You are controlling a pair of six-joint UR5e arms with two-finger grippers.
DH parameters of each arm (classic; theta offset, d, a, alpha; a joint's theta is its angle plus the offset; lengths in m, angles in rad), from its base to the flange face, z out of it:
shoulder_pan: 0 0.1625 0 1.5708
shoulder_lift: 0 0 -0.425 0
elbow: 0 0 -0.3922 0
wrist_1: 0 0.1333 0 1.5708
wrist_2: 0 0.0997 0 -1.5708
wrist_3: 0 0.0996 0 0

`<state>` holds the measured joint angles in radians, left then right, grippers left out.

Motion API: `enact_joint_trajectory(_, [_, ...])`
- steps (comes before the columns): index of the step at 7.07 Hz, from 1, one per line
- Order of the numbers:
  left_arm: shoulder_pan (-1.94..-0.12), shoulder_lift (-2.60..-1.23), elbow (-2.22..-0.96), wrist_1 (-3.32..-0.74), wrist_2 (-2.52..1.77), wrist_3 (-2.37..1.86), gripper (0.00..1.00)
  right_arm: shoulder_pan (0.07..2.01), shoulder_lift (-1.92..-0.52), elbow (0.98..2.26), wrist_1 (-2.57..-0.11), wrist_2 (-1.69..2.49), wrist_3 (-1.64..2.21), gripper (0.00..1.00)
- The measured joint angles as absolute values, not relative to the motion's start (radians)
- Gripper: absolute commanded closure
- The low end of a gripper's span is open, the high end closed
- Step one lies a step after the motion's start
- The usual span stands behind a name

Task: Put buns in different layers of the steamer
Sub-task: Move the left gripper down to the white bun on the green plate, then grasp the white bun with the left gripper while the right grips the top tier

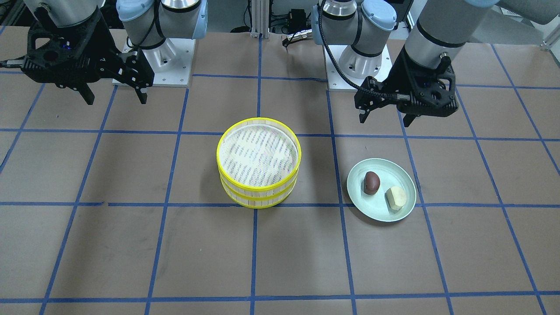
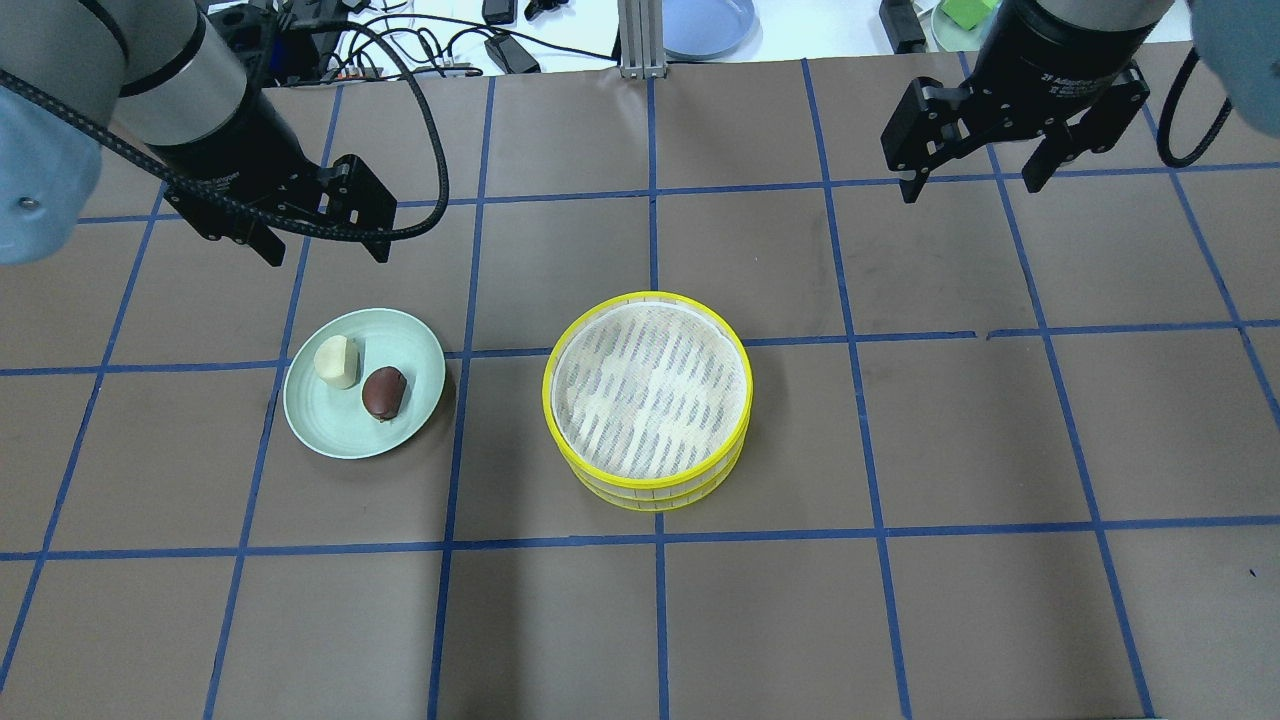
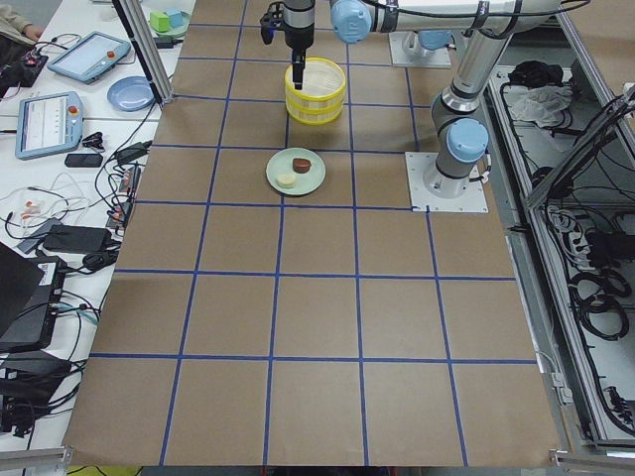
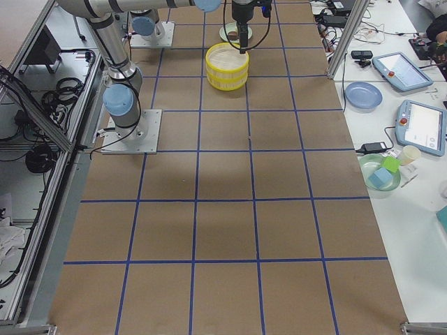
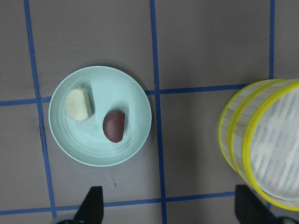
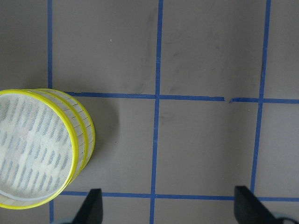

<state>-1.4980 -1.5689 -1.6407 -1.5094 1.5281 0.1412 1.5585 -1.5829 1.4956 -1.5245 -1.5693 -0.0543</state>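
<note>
Two steamer layers are stacked at the table's middle, the top layer [image 1: 258, 157] [image 2: 648, 390] empty on the lower layer [image 1: 258, 200] [image 2: 650, 498]. The stack also shows in the left wrist view [image 5: 275, 140] and the right wrist view [image 6: 32, 144]. A dark reddish-brown bun [image 1: 371, 182] [image 2: 384, 391] [image 5: 114, 126] and a pale cream bun [image 1: 396, 198] [image 2: 337, 361] [image 5: 78, 104] lie side by side on a pale green plate [image 1: 385, 173] [image 2: 340, 425] [image 5: 93, 147]. My left gripper [image 2: 327, 250] [image 1: 384, 120] hovers open and empty near the plate. My right gripper [image 2: 970, 187] [image 1: 116, 99] hovers open and empty, well away from the stack.
Brown table cover with a blue tape grid. The two arm bases [image 1: 153, 61] [image 1: 358, 61] stand at the robot's edge. A blue plate [image 2: 705, 20], cables and tablets [image 4: 419, 125] lie beyond the operators' edge.
</note>
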Motion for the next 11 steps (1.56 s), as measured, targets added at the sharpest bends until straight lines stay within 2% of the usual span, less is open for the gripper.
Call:
enact_joint_trajectory(4, [-1.306, -1.762, -1.749, -1.368, 1.534, 0.390, 0.00, 1.559, -1.585, 1.499, -1.523, -1.569, -0.054, 0.00])
enact_joint_trajectory(7, [-1.288, -1.909, -1.757, -1.221, 1.537, 0.418, 0.00, 1.564, -1.580, 1.507, -1.520, -1.569, -0.047, 0.00])
enact_joint_trajectory(9, [-1.286, -1.962, -1.758, -1.147, 1.551, 0.420, 0.00, 1.608, -1.572, 1.555, -1.520, -1.565, 0.001, 0.00])
enact_joint_trajectory(10, [-1.286, -1.977, -1.762, -1.130, 1.556, 0.420, 0.00, 1.669, -1.559, 1.601, -1.527, -1.563, 0.058, 0.02])
enact_joint_trajectory(11, [-1.285, -1.984, -1.773, -1.123, 1.558, 0.418, 0.08, 1.733, -1.540, 1.649, -1.549, -1.562, 0.118, 0.11])
